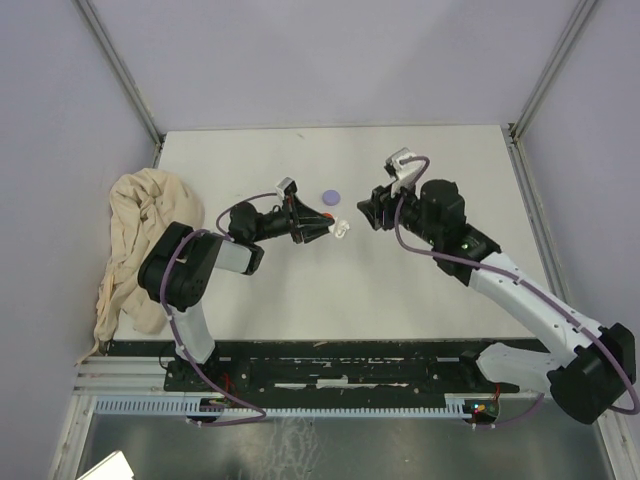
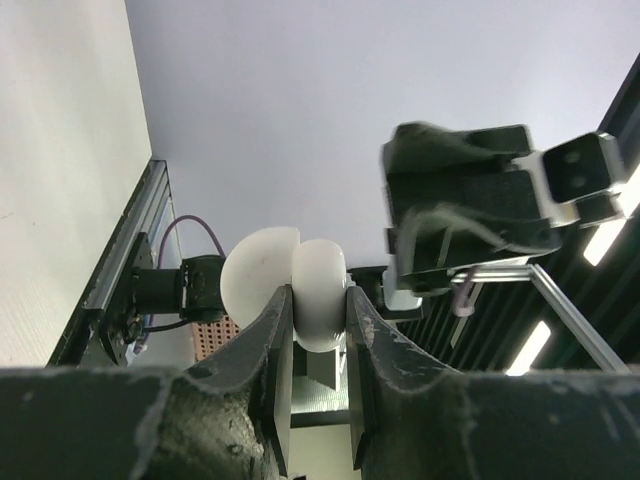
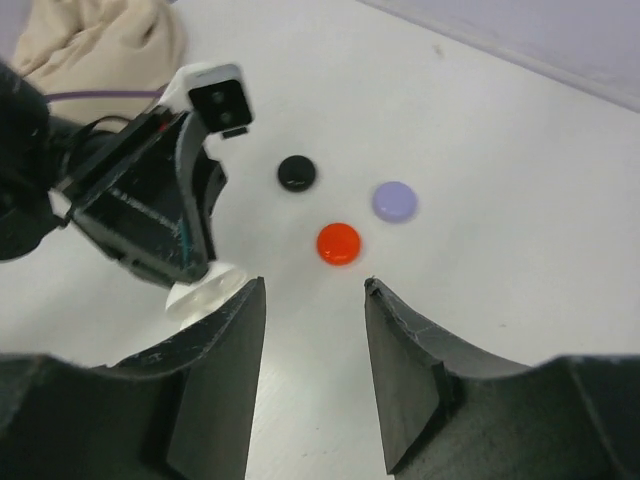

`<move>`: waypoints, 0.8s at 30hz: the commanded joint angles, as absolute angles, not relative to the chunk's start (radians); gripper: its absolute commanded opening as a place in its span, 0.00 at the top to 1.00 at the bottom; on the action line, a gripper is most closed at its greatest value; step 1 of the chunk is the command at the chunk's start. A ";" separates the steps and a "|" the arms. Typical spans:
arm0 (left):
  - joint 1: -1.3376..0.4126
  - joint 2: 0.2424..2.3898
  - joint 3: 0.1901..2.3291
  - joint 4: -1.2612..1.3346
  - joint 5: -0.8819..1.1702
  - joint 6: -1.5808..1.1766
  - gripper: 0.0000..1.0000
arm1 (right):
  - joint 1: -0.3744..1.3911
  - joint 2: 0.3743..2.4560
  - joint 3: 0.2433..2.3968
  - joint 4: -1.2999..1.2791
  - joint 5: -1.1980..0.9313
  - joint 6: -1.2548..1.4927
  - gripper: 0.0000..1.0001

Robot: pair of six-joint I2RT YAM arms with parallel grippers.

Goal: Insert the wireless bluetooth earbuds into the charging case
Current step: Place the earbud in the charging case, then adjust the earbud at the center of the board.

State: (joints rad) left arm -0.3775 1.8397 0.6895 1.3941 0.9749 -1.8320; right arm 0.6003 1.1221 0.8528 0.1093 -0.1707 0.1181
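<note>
Left gripper is clamping the white case, and the right gripper is hovering just beside it, jaws apart.

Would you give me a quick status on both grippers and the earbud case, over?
Left gripper shut on white case. Right gripper open, empty, facing it. No earbud visible. Nothing but the case between them.
</note>
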 commanded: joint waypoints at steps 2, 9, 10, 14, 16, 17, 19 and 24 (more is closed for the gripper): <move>-0.377 1.780 0.703 1.242 0.893 -1.711 0.97 | 0.600 1.238 1.199 -0.431 0.154 0.150 0.46; -0.377 1.734 0.740 1.017 0.817 -1.553 0.97 | 0.603 1.369 1.291 -0.629 0.160 0.181 0.32; -0.377 1.738 0.742 1.017 0.814 -1.555 0.97 | 0.604 1.377 1.293 -0.638 0.157 0.187 0.28; -0.377 1.757 0.748 1.027 0.803 -1.563 0.97 | 0.607 1.419 1.293 -0.658 0.127 0.194 0.15; -0.378 1.764 0.752 1.029 0.799 -1.564 0.97 | 0.613 1.435 1.293 -0.663 0.110 0.195 0.06; -0.379 1.767 0.754 1.029 0.798 -1.565 0.97 | 0.618 1.443 1.293 -0.663 0.106 0.196 0.06; -0.379 1.770 0.759 1.029 0.799 -1.565 0.97 | 0.624 1.454 1.292 -0.657 0.102 0.199 0.05; -0.381 1.772 0.762 1.029 0.805 -1.565 0.97 | 0.640 1.494 1.306 -0.652 0.097 0.203 0.04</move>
